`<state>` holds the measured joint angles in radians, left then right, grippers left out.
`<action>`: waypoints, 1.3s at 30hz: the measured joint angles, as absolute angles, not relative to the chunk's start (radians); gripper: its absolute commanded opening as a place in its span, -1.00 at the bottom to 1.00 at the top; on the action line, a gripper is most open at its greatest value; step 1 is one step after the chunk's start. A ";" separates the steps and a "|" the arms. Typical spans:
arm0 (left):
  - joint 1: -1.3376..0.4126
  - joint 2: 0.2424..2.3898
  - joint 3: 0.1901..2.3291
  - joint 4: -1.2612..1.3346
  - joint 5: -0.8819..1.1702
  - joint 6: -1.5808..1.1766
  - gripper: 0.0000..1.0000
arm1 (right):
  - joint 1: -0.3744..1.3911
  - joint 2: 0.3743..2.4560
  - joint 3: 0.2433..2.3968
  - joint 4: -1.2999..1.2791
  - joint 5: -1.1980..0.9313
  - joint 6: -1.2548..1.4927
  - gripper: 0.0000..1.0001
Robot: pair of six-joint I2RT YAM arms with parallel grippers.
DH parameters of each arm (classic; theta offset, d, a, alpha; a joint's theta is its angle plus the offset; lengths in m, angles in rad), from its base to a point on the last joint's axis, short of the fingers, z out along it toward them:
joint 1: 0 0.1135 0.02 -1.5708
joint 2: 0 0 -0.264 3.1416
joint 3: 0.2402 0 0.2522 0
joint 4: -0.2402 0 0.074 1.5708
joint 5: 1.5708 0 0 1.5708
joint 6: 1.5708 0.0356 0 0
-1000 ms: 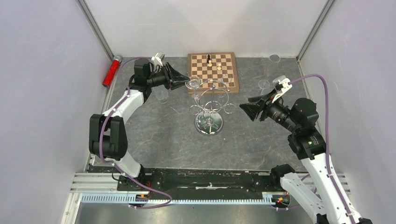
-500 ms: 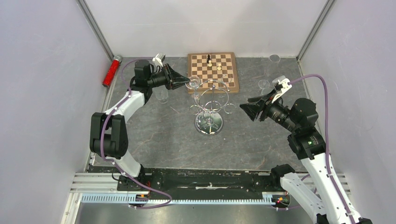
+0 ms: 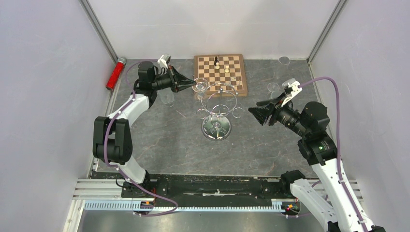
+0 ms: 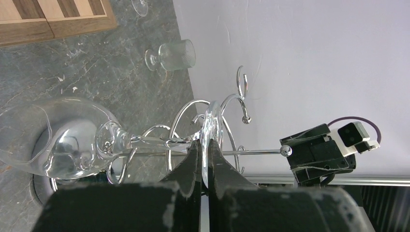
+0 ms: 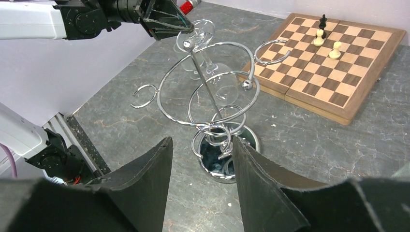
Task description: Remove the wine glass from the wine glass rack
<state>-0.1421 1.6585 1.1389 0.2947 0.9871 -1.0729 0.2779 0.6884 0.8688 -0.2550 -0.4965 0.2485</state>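
Observation:
The chrome wine glass rack (image 3: 217, 104) stands mid-table on its round mirrored base (image 3: 216, 129). A clear wine glass (image 3: 199, 86) hangs upside down at the rack's far left loop. My left gripper (image 3: 193, 85) is shut on the glass's round foot (image 4: 212, 121). In the left wrist view the stem runs through a loop arm and the bowl (image 4: 53, 140) is at the left. My right gripper (image 3: 252, 112) is open and empty to the right of the rack. The right wrist view shows the rack (image 5: 212, 92) and the held glass (image 5: 203, 34).
A wooden chessboard (image 3: 221, 72) with a few pieces lies behind the rack. Small glasses (image 3: 168, 98) stand on the table by the left arm, at the right (image 3: 273, 88) and at the back right (image 3: 284, 60). A red cylinder (image 3: 115, 73) lies at the far left wall.
My left gripper has shifted slightly left and back, and has now shut on the glass's foot. The right arm has not moved.

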 measured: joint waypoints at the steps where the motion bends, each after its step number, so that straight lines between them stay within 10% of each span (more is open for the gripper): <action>1: -0.142 1.658 1.139 0.295 0.988 -1.073 -0.95 | 0.278 0.688 0.869 -0.255 -0.496 0.247 0.02; 39: -0.132 1.656 1.138 0.331 0.988 -1.131 -0.95 | 0.280 0.689 0.869 -0.255 -0.496 0.243 0.00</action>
<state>-0.1318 1.6562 1.1378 0.3313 0.9882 -1.1313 0.2798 0.6891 0.8688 -0.2550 -0.4965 0.2432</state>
